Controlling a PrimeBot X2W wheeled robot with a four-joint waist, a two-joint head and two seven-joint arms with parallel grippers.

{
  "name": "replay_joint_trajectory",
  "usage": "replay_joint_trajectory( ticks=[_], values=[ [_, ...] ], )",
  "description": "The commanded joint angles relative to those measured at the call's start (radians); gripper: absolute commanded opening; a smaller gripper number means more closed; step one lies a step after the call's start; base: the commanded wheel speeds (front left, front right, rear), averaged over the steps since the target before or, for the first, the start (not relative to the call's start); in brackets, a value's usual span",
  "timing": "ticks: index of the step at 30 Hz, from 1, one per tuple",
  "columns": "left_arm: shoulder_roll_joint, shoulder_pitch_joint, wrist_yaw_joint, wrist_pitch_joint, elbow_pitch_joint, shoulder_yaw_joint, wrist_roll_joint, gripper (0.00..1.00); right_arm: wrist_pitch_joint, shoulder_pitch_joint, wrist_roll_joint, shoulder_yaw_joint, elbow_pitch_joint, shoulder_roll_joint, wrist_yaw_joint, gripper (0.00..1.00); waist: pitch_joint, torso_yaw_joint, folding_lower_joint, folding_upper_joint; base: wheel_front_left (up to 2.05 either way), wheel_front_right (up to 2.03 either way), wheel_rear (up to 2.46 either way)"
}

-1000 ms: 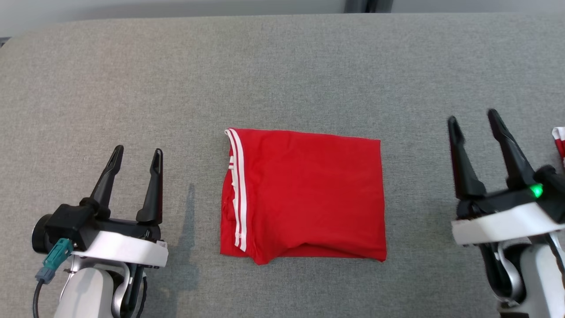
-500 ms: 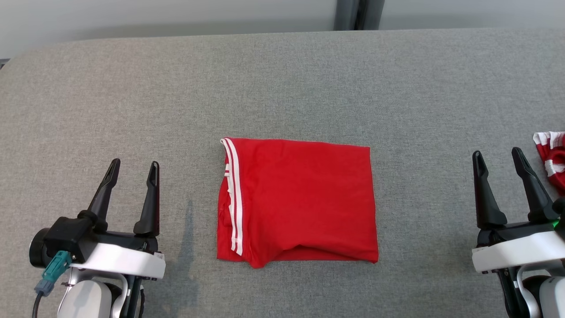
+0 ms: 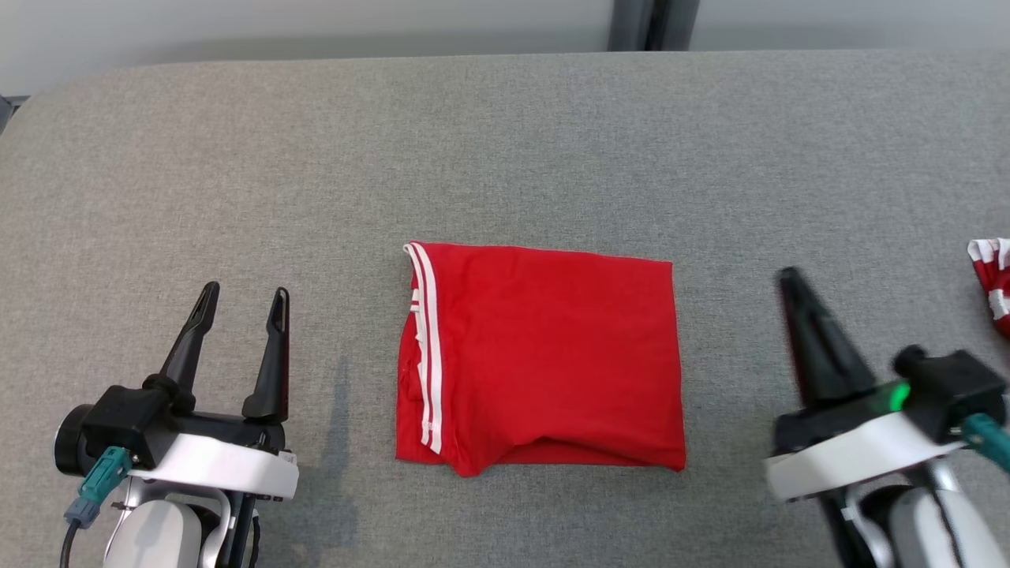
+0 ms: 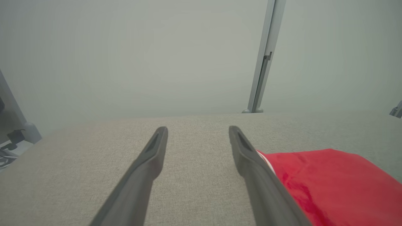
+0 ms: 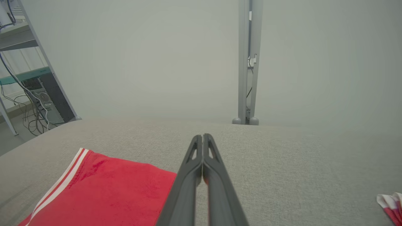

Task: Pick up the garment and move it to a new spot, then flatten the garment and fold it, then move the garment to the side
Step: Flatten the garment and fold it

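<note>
right claw (image 3: 789,278) snapped closed; left claw (image 3: 245,292) spread; red garment (image 3: 544,355) folded square

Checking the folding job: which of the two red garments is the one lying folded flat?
The big red garment in the middle of the grey surface, a neat rectangle. The other red-and-white garment lies bunched at the far right edge.

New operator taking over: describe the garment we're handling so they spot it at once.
Look at the middle of the grey fabric surface. There lies the folded red garment, a neat rectangle with two white stripes down its left edge. The other red-and-white cloth, at the far right edge, is crumpled and only partly in view.
</note>
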State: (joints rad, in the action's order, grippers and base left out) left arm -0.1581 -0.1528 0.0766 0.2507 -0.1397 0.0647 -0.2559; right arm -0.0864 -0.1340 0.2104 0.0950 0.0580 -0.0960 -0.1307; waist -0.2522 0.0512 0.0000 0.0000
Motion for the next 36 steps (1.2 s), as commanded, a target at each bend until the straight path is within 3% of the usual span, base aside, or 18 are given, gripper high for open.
replay_joint_trajectory(
  ticks=[1,9,17,29,33,36],
  values=[
    [-0.006,-0.011,-0.007,0.002,0.003,0.001,-0.006,1.00,0.007,-0.016,0.006,0.050,0.010,-0.002,0.000,0.00,-0.004,0.005,0.0000,0.0000,0.00,0.00,0.00],
    [0.003,-0.024,-0.006,0.005,0.001,0.010,-0.012,1.00,0.010,-0.074,0.063,0.319,-0.018,0.019,0.000,0.00,-0.023,0.033,0.0000,0.0000,0.00,0.00,0.00],
    [0.016,-0.043,-0.001,0.009,-0.011,0.022,-0.018,1.00,-0.011,-0.163,0.126,0.534,-0.199,0.022,0.000,0.00,-0.059,0.067,0.0000,0.0000,0.00,0.00,0.00],
    [0.031,-0.066,0.010,0.014,-0.038,0.034,-0.024,1.00,-0.061,-0.267,0.233,0.681,-0.529,0.031,0.000,0.00,-0.081,0.081,0.0000,0.0000,0.00,0.00,0.00],
    [0.031,-0.069,0.012,0.014,-0.044,0.031,-0.022,1.00,-0.082,-0.294,0.266,0.738,-0.583,0.040,-0.001,0.00,-0.077,0.076,0.0000,0.0000,0.00,0.00,0.00],
    [0.030,-0.064,0.010,0.014,-0.045,0.024,-0.019,1.00,-0.120,-0.310,0.280,0.725,-0.577,0.041,-0.001,0.00,-0.065,0.068,0.0000,0.0000,0.00,0.00,0.00]
  ],
)
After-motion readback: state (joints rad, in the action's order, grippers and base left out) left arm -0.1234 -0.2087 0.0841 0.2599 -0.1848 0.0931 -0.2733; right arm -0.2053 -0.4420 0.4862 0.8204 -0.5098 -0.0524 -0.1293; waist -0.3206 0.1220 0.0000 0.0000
